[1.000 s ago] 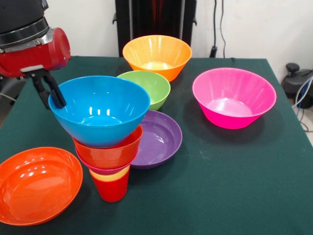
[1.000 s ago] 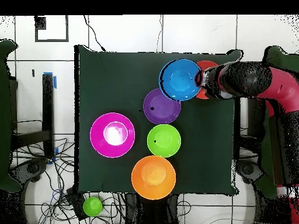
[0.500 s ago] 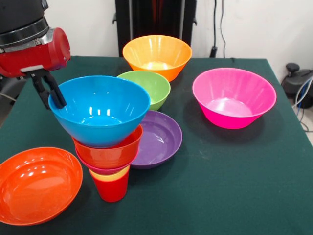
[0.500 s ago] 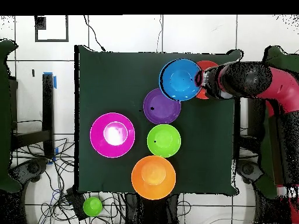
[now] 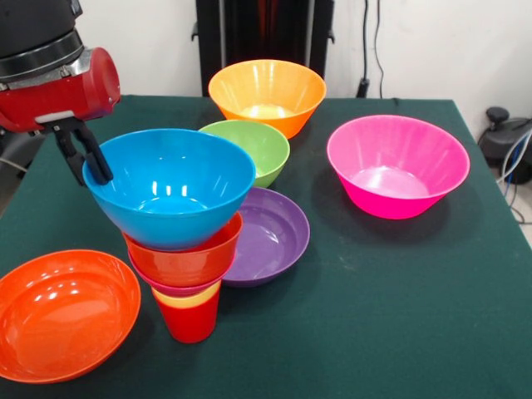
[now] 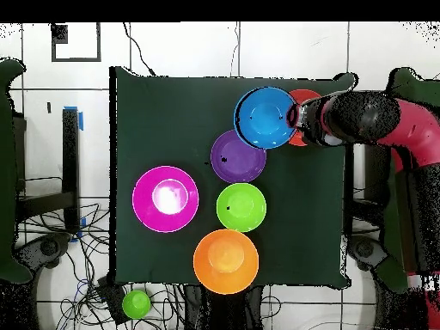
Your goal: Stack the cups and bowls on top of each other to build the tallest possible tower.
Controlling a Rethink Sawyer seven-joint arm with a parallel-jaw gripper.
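On the green table [image 5: 399, 316], our tower [image 5: 184, 249] stands near the front corner, blue bowl [image 5: 170, 187] topmost. The gripper [image 5: 83, 158] sits at its rim; whether it pinches, we cannot tell. Next likely the green bowl [image 5: 249, 148].

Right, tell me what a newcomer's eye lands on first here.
First the tower at the table's front left: a red cup at the base, bowls widening up to a big blue bowl. Next the gripper at that bowl's left rim, then the magenta-pink bowl standing alone on the right.
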